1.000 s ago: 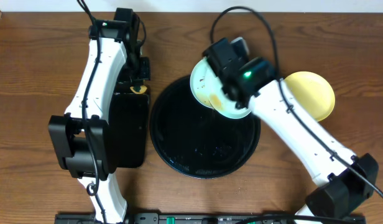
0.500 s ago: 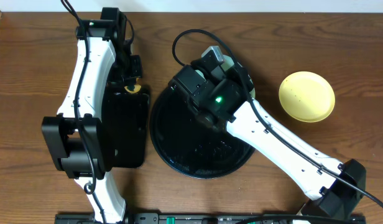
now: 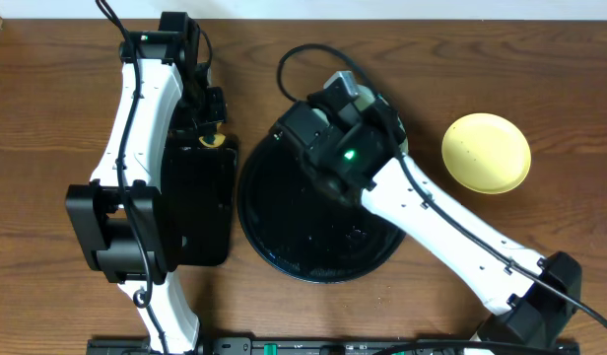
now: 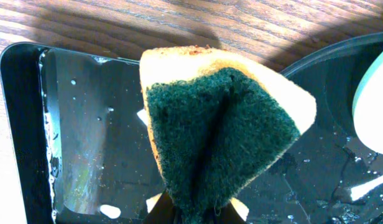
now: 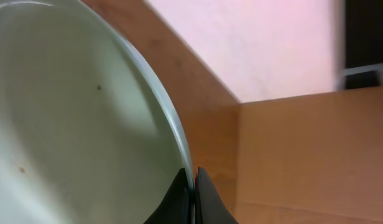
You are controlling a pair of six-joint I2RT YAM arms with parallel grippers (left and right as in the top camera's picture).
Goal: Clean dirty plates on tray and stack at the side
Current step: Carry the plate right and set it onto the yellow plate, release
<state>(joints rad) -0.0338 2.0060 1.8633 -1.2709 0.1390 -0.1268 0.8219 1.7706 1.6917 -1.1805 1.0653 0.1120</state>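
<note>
The pale blue plate (image 5: 86, 124) is in my right hand (image 5: 193, 180). My fingertips are pinched tight on its rim, and the dish spreads away to the left of them with a few small brown specks on its face. From above, my own wrist hides most of it. The hand holds it over the far part of the round black tray (image 3: 284, 217), which is glossy and wet. Off to the right of that hand, clear of the tray, the yellow plate (image 3: 486, 153) lies flat on the wooden surface (image 3: 47, 118).

My left hand (image 4: 198, 214) is clamped on a sponge (image 4: 222, 124), yellow with a dark green scouring face, creased down the middle by the grip. Beneath this hand is the far end of a rectangular black tray (image 4: 79, 137) speckled with droplets. The round tray's rim curves just to its right.
</note>
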